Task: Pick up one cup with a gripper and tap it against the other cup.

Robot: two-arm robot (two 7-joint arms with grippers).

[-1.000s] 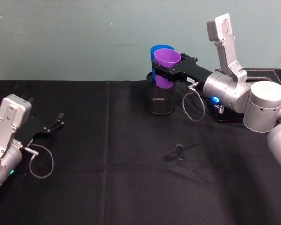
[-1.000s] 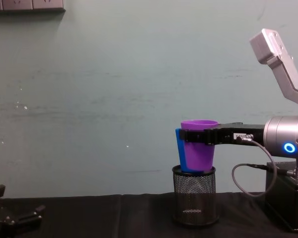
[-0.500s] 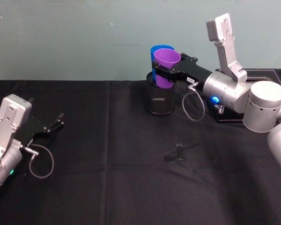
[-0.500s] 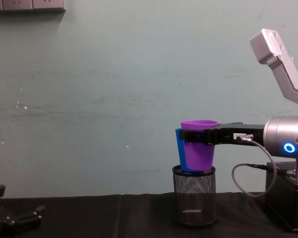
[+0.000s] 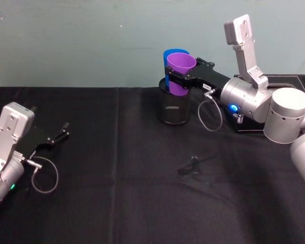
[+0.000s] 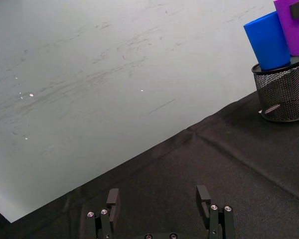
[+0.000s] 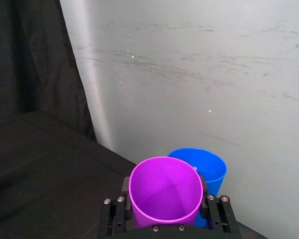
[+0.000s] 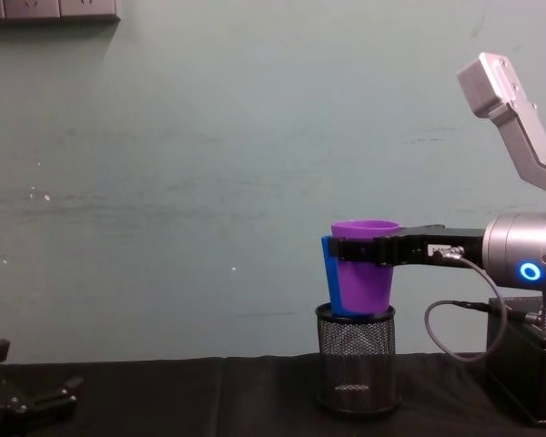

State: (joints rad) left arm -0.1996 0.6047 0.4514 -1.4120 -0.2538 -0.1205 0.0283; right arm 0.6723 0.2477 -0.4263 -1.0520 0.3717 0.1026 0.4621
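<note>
The purple cup (image 5: 181, 71) is up in the air, right over the black mesh holder (image 5: 174, 109). It stands straight. Its long way runs up and down, with the wide open mouth on top and the small end at the bottom. The small end sits at about the holder's rim.

The right gripper (image 5: 176, 76) reaches to the holder from the robot's right side. Its two black fingers (image 7: 125, 188) squeeze the purple cup, one on each side, just under the cup's rim. The arm behind it is silver with a small blue light.

The blue cup (image 5: 169, 55) stands on top of the holder, mouth up too. It is on the far side of the purple cup, toward the wall. The two cups are side by side and look like they touch.

The holder stands on a black cloth (image 5: 142, 193).

The left gripper (image 5: 58, 136) is far from the holder, on the robot's left, low over the cloth. Its fingers (image 6: 203, 195) are spread apart and hold nothing.
</note>
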